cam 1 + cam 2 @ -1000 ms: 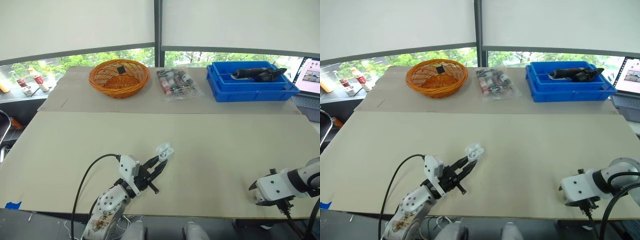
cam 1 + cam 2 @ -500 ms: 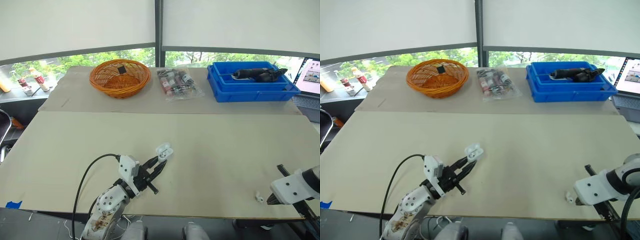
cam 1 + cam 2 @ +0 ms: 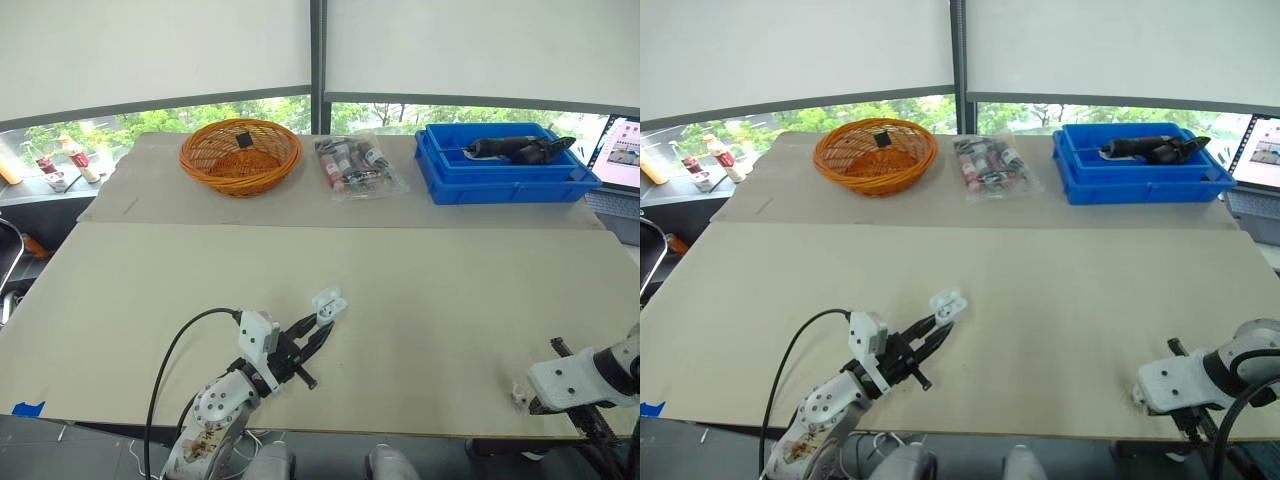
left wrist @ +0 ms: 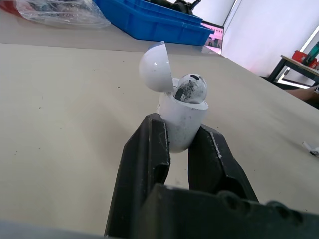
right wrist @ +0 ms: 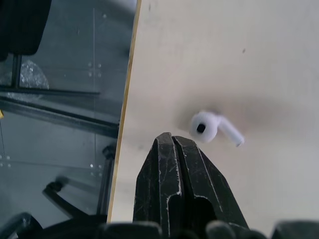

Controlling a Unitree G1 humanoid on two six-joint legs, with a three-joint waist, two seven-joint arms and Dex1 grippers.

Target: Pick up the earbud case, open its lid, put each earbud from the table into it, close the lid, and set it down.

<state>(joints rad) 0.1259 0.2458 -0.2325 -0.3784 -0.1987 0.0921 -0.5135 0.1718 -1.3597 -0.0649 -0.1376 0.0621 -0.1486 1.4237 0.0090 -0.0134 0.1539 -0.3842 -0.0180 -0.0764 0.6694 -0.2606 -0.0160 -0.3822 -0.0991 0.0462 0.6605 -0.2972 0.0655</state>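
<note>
My left gripper [image 4: 182,133] is shut on the white earbud case [image 4: 180,118], holding it just above the table at the front left [image 3: 328,301]. The lid [image 4: 155,66] is open and tilted back. One earbud [image 4: 192,88] sits in the case. A second white earbud [image 5: 208,126] lies on the table near the front right edge [image 3: 518,395]. My right gripper [image 5: 172,139] is shut with nothing in it, its tips just short of that earbud and not touching it.
The table's front edge [image 5: 127,114] runs right beside the loose earbud, with floor below. At the back stand an orange wicker basket [image 3: 240,156], a clear bag of small items [image 3: 355,166] and a blue bin [image 3: 505,170] holding a dark tool. A laptop [image 3: 622,150] stands at the far right.
One second ago my right gripper covered the earbud's spot. It then drew away to the right, uncovering the earbud, and has since edged back left toward it. The left gripper holds still.
</note>
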